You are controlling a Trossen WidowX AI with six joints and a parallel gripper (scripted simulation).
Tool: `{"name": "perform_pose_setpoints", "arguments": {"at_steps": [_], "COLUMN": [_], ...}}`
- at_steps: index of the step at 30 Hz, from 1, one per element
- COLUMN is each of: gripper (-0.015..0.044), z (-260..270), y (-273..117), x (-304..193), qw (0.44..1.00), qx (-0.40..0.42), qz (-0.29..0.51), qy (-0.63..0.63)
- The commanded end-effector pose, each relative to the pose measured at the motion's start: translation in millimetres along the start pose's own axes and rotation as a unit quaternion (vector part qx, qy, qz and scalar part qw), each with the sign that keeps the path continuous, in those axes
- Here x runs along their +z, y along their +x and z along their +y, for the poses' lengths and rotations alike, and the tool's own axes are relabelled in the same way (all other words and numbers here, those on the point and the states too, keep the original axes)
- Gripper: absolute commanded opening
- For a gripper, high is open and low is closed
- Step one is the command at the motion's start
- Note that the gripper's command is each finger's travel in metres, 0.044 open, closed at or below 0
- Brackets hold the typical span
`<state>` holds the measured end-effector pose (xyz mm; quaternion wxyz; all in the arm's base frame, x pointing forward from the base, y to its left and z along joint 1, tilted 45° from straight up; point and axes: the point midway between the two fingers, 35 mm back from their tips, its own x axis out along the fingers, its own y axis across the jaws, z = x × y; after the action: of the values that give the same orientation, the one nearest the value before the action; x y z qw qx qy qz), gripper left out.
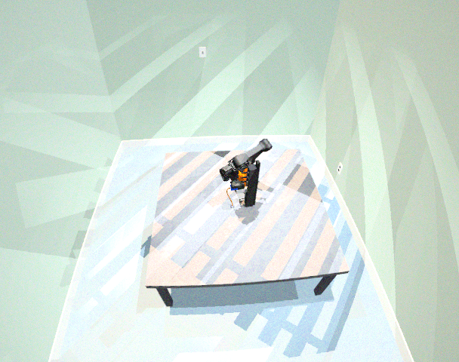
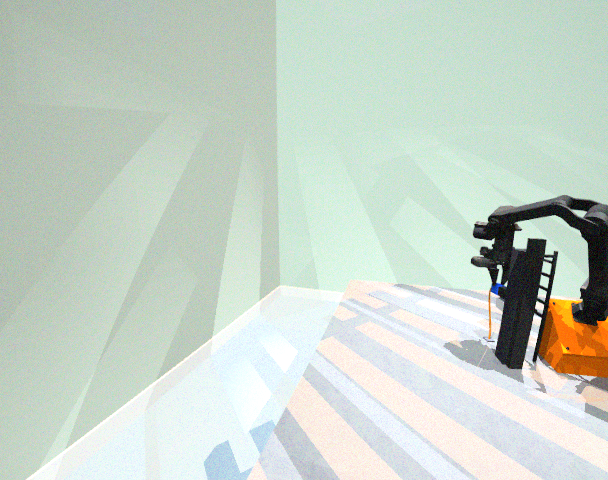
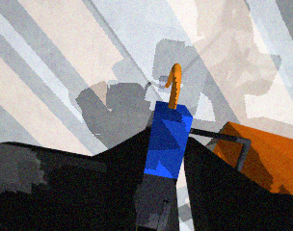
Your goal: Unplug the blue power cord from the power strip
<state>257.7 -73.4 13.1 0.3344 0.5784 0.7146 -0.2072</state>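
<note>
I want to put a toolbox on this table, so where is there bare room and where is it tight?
Bare tabletop runs from the upright black power strip to the near edge, and along the left side. It is crowded at the far middle: the tool grips the blue plug, its orange cord hangs beside the strip, and the orange base sits behind.
</note>
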Motion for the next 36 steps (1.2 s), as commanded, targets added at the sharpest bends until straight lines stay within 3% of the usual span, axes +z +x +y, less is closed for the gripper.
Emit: {"name": "perform_pose_setpoints", "arguments": {"at_steps": [1,15,20,36], "gripper": [0.0079,0.0440,0.0440,0.0440], "z": [0.9,2.3,1.3,1.1], "y": [0.9,-3.4,-11.3,-11.6], "x": [-2.6,14.6,55.0,56.8], "qw": [1.000,1.000,1.000,1.000], "qx": [0.000,0.000,0.000,0.000], "qz": [-0.001,-0.002,-0.003,-0.003], "qy": [-0.003,-0.002,-0.003,-0.003]}}
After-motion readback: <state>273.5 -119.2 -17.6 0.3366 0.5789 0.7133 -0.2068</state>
